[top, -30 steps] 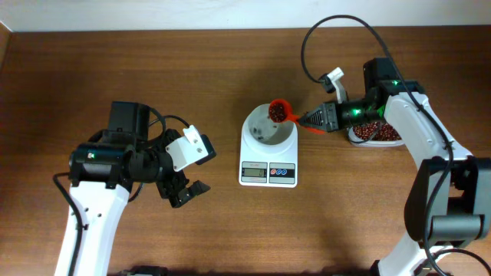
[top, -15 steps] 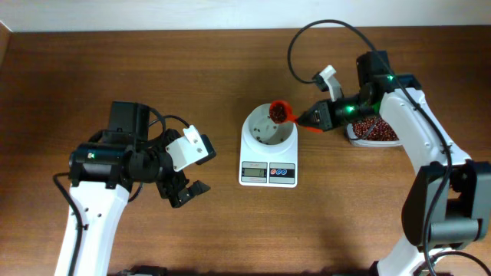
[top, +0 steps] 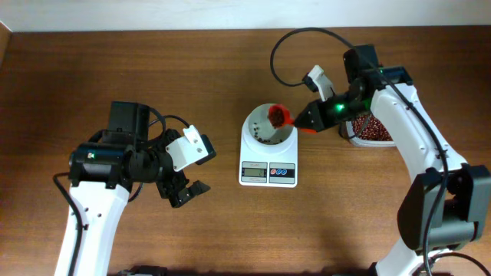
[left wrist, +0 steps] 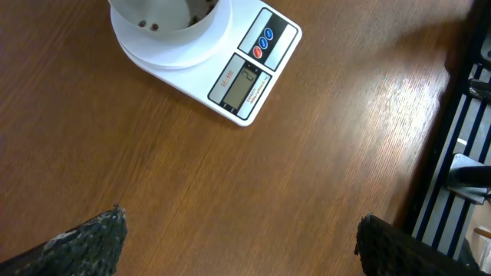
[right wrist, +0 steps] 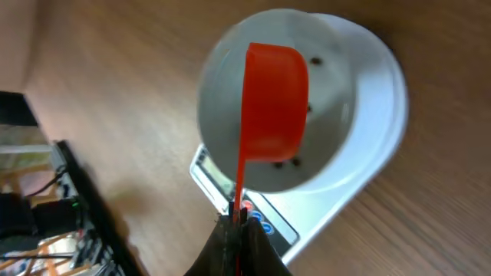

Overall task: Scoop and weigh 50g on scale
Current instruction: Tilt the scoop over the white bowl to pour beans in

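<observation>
Since a second ago only the right arm has moved, swinging inward and tipping the scoop [top: 278, 116] further over the bowl [top: 268, 134]. From the left, the left gripper [top: 189, 193] hangs spread and empty. The scale [top: 268, 173] sits mid-table with only a few beans [right wrist: 294, 161] in its bowl, and the right gripper [top: 308, 121] is pinched on the scoop's handle with the tub [top: 374, 133] beyond, so pouring looks barely begun and the display is too small to read. Bare brown wood-grain table [top: 153, 77] runs to a pale wall strip at the far edge.
</observation>
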